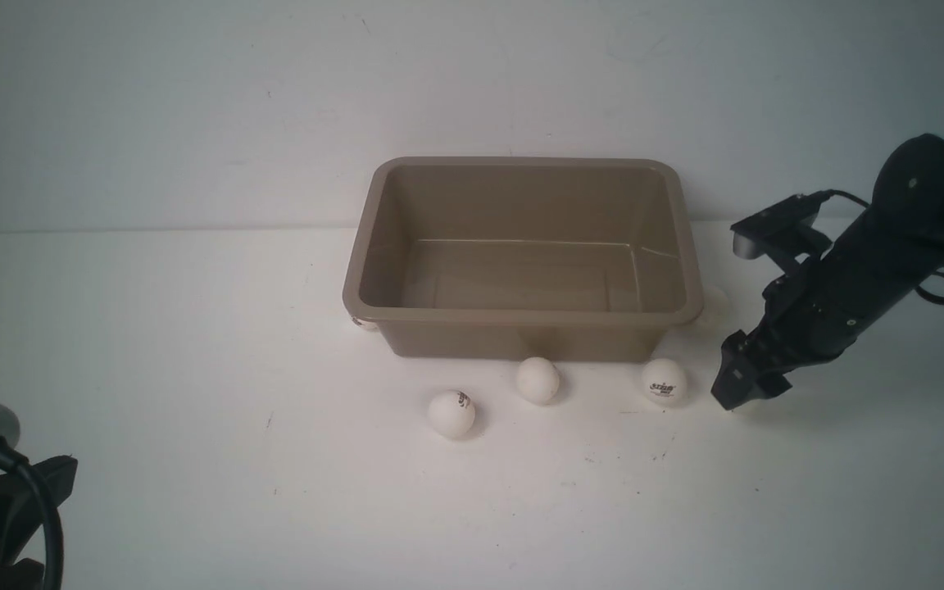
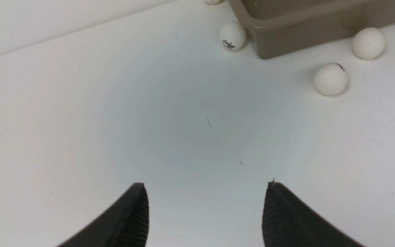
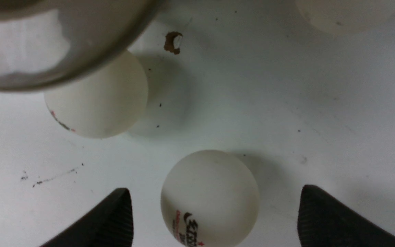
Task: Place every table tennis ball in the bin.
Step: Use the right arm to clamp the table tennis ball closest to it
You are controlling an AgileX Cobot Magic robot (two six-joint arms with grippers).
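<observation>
Right wrist view: logged right gripper (image 3: pixel 215 190) spread wide, logo-marked table tennis ball (image 3: pixel 209 197) lying between its tips on desk (image 3: pixel 321 120); judged off-centre closing liable to squirt ball away.

**Work surface:** a flat, matte white tabletop (image 1: pixel 152 369) fills the lower part of the front view.

**Rear boundary:** a plain, pale grey-white wall (image 1: pixel 193 98) stands well ahead of the left gripper (image 2: pixel 206 192). It meets the tabletop along a straight horizontal seam and shows a few faint smudges.

**Lighting:** diffuse. The tabletop is brightest at its centre and dimmer toward the near edge, and shadows on it are soft.

**Surface condition:**
- A short dark scratch (image 2: pixel 208 121) lies on the tabletop ahead of the left gripper.
- Ahead of the right gripper (image 3: pixel 214 195), a small brown mark (image 3: pixel 172 43) sits on the tabletop.
- A thin dark streak (image 3: pixel 53 178) lies beside one fingertip of the right gripper.
- Fine dark specks are scattered over the tabletop.
</observation>
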